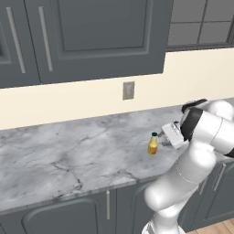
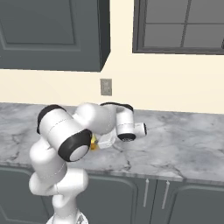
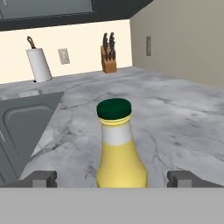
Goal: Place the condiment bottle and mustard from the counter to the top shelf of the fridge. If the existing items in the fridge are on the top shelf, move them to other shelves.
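Hand wide open, fingertips just short of upright mustard, untouching.

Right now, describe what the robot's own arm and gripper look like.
The arm is built of glossy white rounded segments with dark, nearly black bands at the joints; no cables or markings show on it. Its hand is a boxy white block. The gripper ends in two small dark grey, blocky fingertips.
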